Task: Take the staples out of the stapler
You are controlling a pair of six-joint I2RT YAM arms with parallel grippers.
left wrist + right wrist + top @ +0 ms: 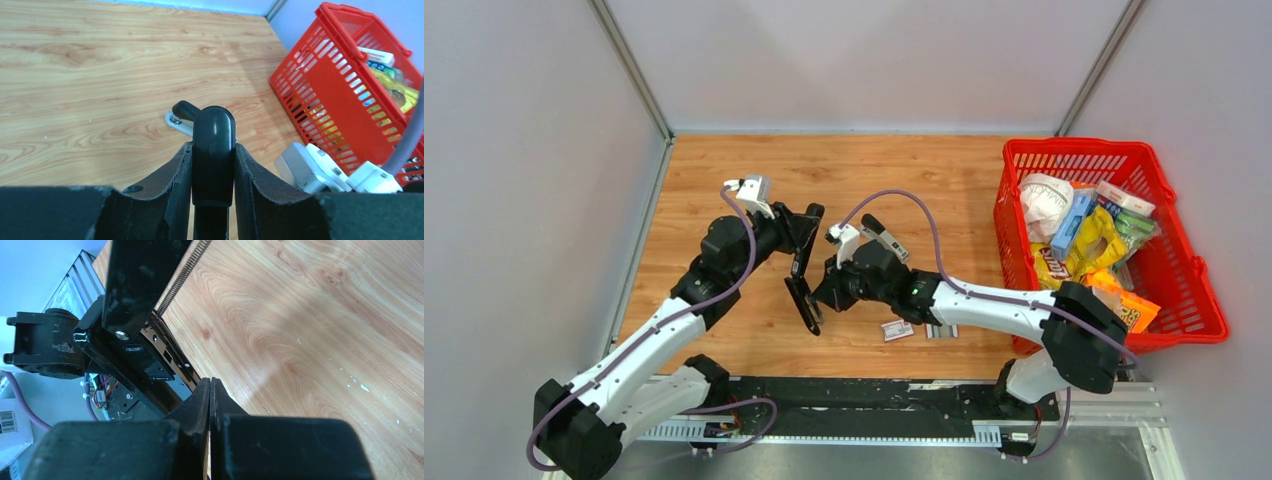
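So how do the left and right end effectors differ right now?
The left end effector is clamped on the stapler, fingers held apart by it; the right end effector is shut, fingers pressed flat together. The left carries the stapler; the right holds nothing visible, its tips close by the stapler's opened part. Both have black fingers.

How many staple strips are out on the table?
1: a grey strip lies near the table's front edge, just right of the small box. Others may be hidden in the stapler or under the right arm.
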